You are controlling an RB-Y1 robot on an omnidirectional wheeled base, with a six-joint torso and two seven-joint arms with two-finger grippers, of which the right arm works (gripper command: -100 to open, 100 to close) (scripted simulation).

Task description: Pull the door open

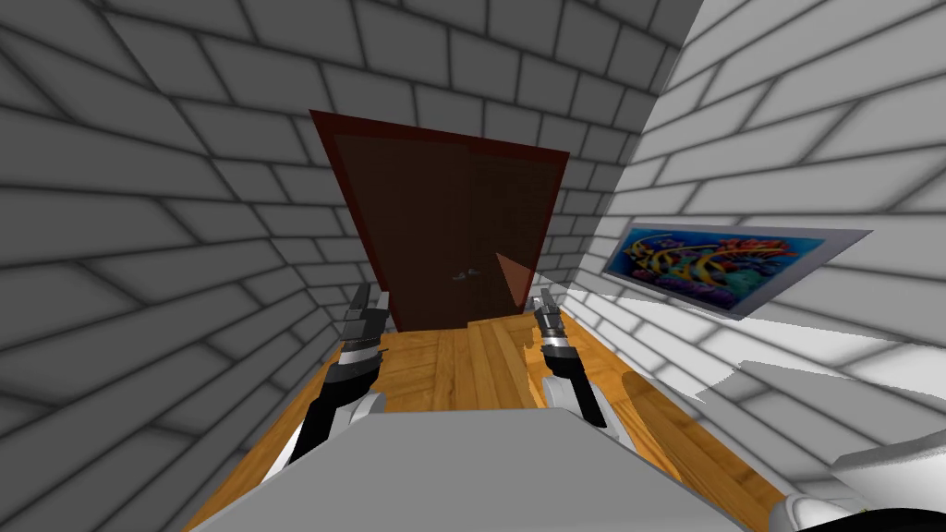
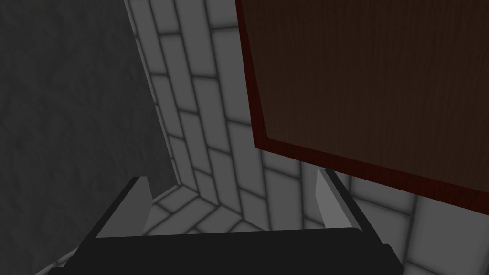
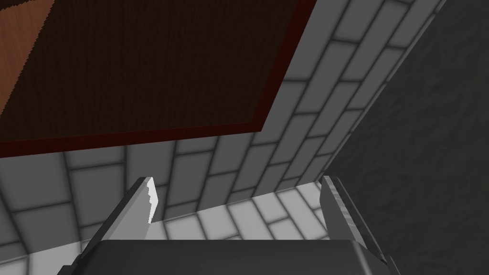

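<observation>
Ahead: dark brown door [image 1: 443, 222], red-brown frame [image 1: 331, 152], in the grey brick end wall [image 1: 416, 83]; small handle [image 1: 466, 273] on it. Left gripper [image 1: 368, 296] and right gripper [image 1: 545, 296]: fingers spread, holding nothing, short of the door.

door handle [image 1: 466, 273] tiny, shape unclear, door [image 2: 372, 81] cropped in wrist views

left hand [image 1: 369, 296], right hand [image 1: 544, 296], both splayed

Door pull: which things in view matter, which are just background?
Job: dark brown door, its small handle, left gripper and right gripper, both open.
Background: colourful wall picture, brick walls, wooden floor.
</observation>
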